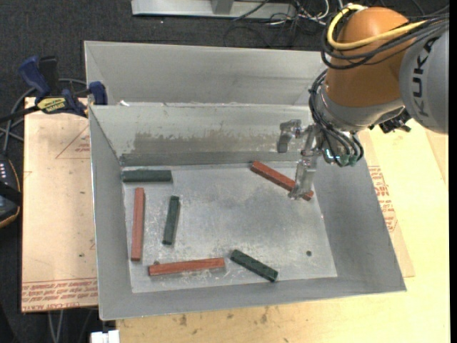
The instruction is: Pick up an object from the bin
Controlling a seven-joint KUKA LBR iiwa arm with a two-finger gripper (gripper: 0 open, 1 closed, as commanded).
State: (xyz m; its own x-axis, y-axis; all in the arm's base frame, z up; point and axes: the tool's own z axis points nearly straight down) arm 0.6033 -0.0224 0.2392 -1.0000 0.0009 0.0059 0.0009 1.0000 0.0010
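The grey bin (214, 131) is left bare across its middle floor, while five other sticks (171, 220) are kept to the left side and near edge. The gripper (303, 190) is set close to the right wall, at the lower-right end of a red bar (271, 175) — whether it is clamped cannot be told. The bar's long axis is laid diagonally, from upper left to lower right, near the back wall.
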